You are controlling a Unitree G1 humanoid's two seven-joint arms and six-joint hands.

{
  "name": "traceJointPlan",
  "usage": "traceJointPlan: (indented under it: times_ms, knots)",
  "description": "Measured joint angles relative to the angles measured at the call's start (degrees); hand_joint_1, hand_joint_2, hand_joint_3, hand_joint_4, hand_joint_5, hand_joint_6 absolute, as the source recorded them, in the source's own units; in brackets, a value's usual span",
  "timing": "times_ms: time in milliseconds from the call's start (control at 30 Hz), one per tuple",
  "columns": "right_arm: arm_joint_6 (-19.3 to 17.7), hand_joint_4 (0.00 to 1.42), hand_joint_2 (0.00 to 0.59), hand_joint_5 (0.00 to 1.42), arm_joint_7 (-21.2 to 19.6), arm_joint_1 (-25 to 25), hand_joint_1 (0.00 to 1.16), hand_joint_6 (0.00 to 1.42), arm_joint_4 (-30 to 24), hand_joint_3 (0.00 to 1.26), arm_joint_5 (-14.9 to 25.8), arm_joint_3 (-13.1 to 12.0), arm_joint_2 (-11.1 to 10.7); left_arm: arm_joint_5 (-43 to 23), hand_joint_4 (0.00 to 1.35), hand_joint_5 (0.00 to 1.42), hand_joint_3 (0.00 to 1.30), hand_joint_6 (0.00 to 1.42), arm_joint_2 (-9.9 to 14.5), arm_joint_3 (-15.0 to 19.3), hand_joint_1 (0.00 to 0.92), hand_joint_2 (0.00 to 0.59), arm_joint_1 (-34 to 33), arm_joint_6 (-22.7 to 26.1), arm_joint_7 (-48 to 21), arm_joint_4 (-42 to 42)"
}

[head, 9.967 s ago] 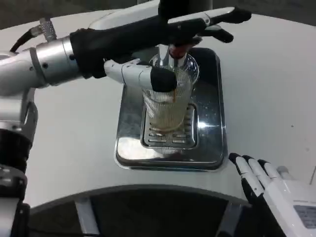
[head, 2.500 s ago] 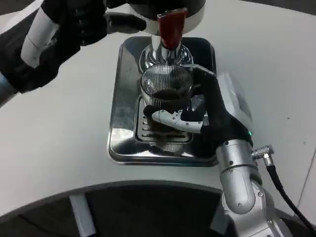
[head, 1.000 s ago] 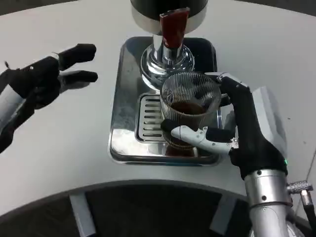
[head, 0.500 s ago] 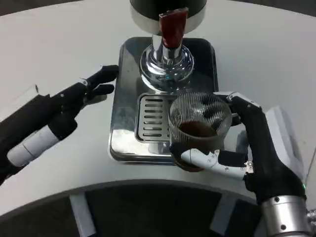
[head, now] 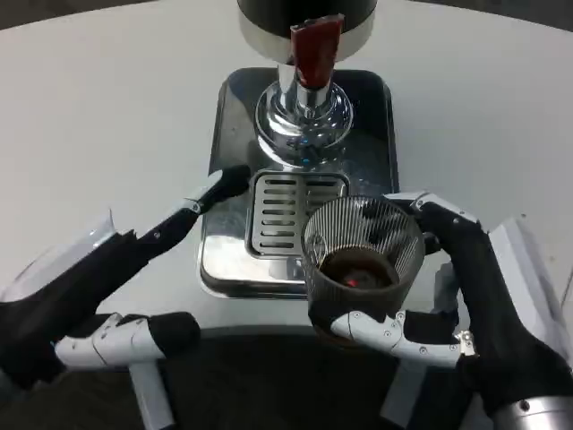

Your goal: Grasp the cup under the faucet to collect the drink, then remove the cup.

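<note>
A single head view looks steeply down from close above at the white table [head: 107,116] before the robot.

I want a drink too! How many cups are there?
1. The ribbed glass cup, with dark drink inside, is held by the right hand at the tray's front right corner.

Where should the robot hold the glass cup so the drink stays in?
Best around the ribbed side wall of the glass cup, coming from the robot's right side, as the right hand does now. The cup stands upright, its mouth is open on top and dark drink sits at the bottom, so a sideways wrap probably keeps it level. The ribs likely help the fingers hold.
</note>
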Motion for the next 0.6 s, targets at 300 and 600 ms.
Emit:
traceJointPlan:
  times_ms: [300, 600]
  knots:
    - [-2.6, 1.14, 0.103, 1.19, 1.6, 3.1, 1.03, 1.37, -1.1, 1.01, 0.0, 0.6, -1.4, 4.0, 0.00, 0.00, 0.00, 0.00, -0.4, -1.3, 0.000, 0.058, 2.5, -9.5, 3.6, 3.6]
    - [-5.6, 1.14, 0.100, 1.18, 2.9, 6.1, 1.03, 1.37, -2.9, 1.01, -0.6, 1.8, -3.2, 14.3, 0.00, 0.00, 0.00, 0.00, -0.5, -1.3, 0.064, 0.087, 8.1, -11.2, 9.1, -0.1]
